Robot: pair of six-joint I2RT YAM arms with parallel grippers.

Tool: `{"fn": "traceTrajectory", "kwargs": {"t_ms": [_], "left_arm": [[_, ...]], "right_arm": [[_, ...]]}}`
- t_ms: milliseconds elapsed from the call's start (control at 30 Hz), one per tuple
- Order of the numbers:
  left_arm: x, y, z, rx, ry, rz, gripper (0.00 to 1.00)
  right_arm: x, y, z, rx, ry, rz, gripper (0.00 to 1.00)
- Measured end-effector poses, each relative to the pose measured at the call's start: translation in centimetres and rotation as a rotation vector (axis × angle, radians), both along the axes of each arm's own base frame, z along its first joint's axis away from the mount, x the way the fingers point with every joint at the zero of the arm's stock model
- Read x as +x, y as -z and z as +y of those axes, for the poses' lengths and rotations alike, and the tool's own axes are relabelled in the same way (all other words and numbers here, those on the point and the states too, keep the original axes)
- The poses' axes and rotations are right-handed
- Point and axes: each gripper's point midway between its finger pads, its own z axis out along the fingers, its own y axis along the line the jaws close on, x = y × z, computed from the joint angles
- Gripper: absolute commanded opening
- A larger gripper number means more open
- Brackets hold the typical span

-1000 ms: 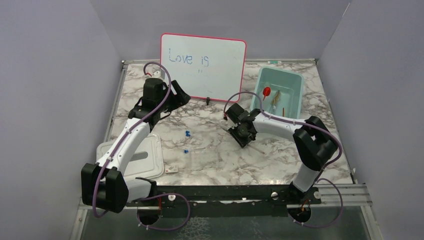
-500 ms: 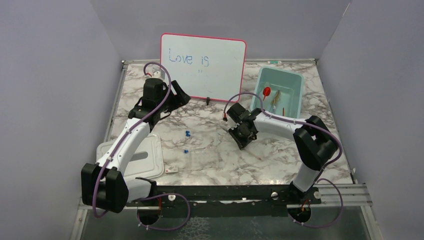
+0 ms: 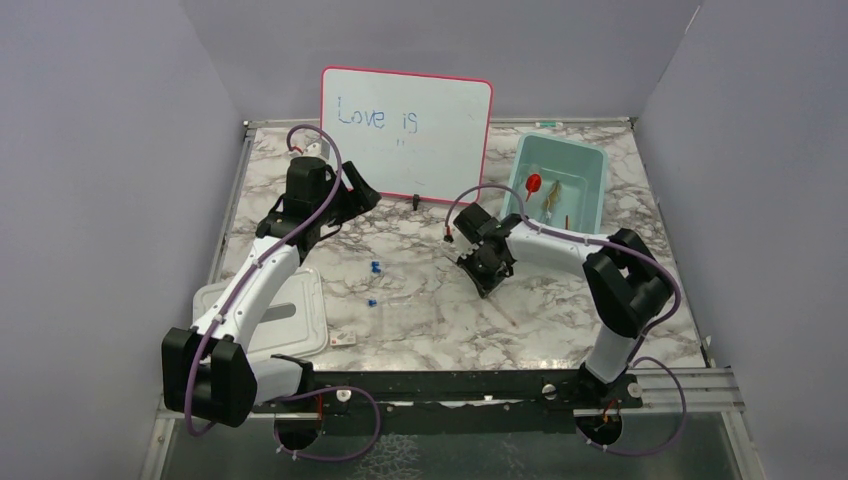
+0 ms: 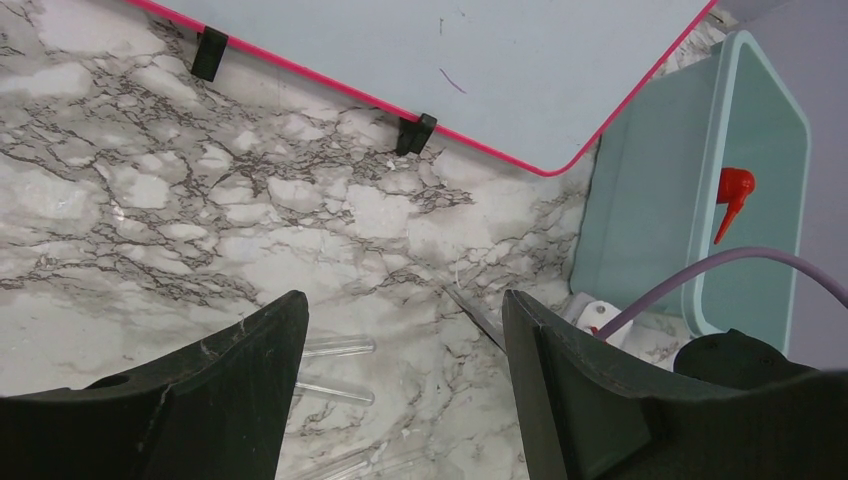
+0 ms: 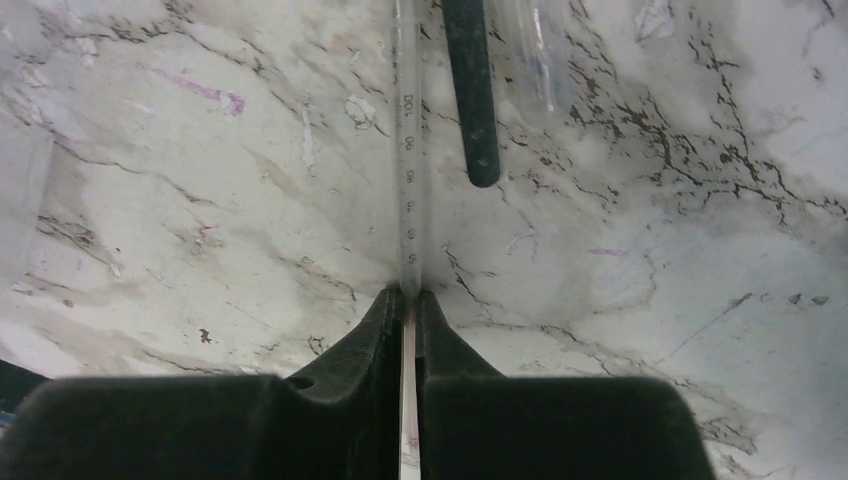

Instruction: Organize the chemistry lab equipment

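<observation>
Right claw (image 5: 410, 298) clenched on a thin clear tube (image 5: 408, 170) with printed marks, low over the marble bench (image 5: 200, 200). Dark rod (image 5: 470, 90) just beside the tube. Left claw (image 4: 400, 312) released, spread wide near the whiteboard (image 4: 430, 60). Red nozzle (image 4: 735, 190) inside teal bin (image 4: 640, 200). 3 blue caps (image 3: 374, 267) mid-bench.

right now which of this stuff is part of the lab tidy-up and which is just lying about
Job: thin clear graduated stick clamped in right gripper; blue-capped clear tubes; red-nozzled clear squeeze bottle in teal plastic bin.
Lying about: pink-framed whiteboard; white flat plastic lid.
</observation>
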Motion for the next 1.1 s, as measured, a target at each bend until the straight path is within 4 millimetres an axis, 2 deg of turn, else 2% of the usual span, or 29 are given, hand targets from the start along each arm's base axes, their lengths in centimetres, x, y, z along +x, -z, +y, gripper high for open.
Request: {"fn": "traceTrajectory", "kwargs": {"t_ms": [133, 233, 333, 567, 700, 833, 933, 1000, 1100], "left_arm": [[0.0, 0.0, 0.1, 0.002, -0.004, -0.002, 0.74], [0.0, -0.1, 0.2, 0.004, -0.008, -0.005, 0.74], [0.1, -0.2, 0.3, 0.007, -0.015, -0.010, 0.74], [0.0, -0.9, 0.6, 0.009, -0.030, -0.031, 0.74], [-0.1, -1.4, 0.7, 0.007, -0.033, -0.045, 0.74], [-0.1, -1.7, 0.7, 0.003, -0.033, -0.056, 0.74], [-0.1, -1.9, 0.7, 0.001, -0.033, -0.061, 0.74], [-0.1, -2.0, 0.7, 0.000, -0.033, -0.065, 0.74], [-0.1, -2.2, 0.7, -0.003, -0.034, -0.068, 0.74]], "right_arm": [[-0.1, -0.3, 0.8, 0.043, -0.023, 0.005, 0.04], [-0.2, -1.5, 1.6, 0.102, -0.038, -0.009, 0.04], [0.3, -4.4, 2.6, 0.195, -0.050, -0.077, 0.03], [2.3, -13.0, 4.8, 0.432, -0.041, -0.330, 0.03], [3.8, -16.4, 5.2, 0.505, 0.024, -0.444, 0.04], [6.3, -19.0, 4.3, 0.493, 0.152, -0.557, 0.04], [8.9, -22.8, 3.0, 0.505, 0.278, -0.659, 0.04], [10.9, -25.6, 1.2, 0.513, 0.372, -0.733, 0.04], [13.3, -28.6, -2.7, 0.501, 0.516, -0.818, 0.04]]}}
